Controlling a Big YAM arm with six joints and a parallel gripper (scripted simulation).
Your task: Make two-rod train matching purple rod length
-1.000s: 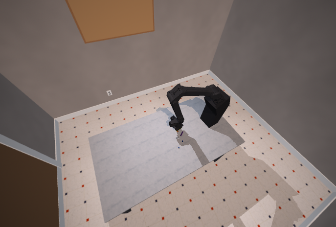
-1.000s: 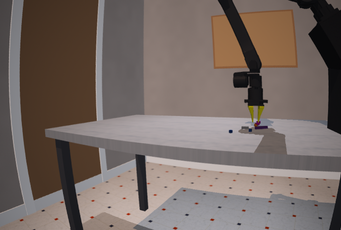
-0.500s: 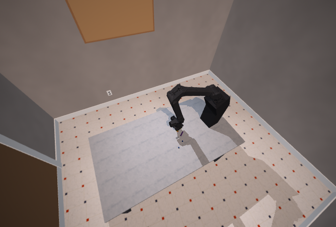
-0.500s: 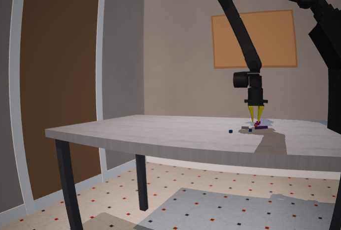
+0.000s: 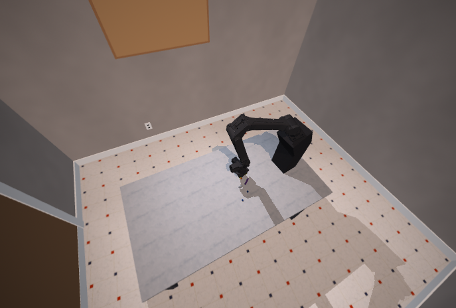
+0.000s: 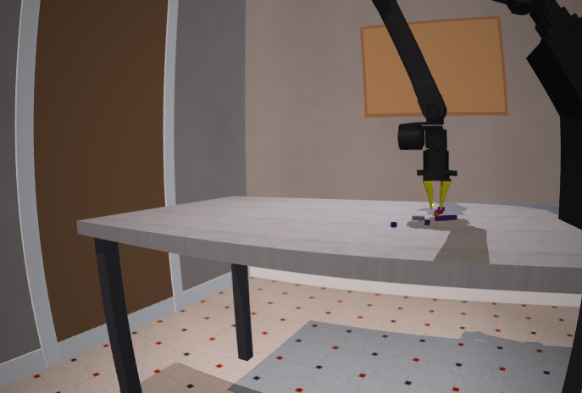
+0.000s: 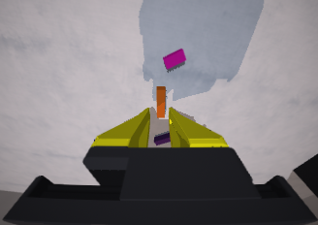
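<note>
My gripper points down over the table, its yellow fingers part-way apart with nothing between them. The orange rod lies ahead of the fingertips in the wrist view, lined up with the gap between them. The magenta rod lies beyond it, turned at a slant and apart from it. The purple rod shows partly between the fingers in the wrist view, lower than the orange rod. In the top view the gripper hides the magenta rod.
A grey rod lies near the purple rod. One blue rod lies close to the grey one; another blue rod lies farther off. The arm's black base stands at the table's far right.
</note>
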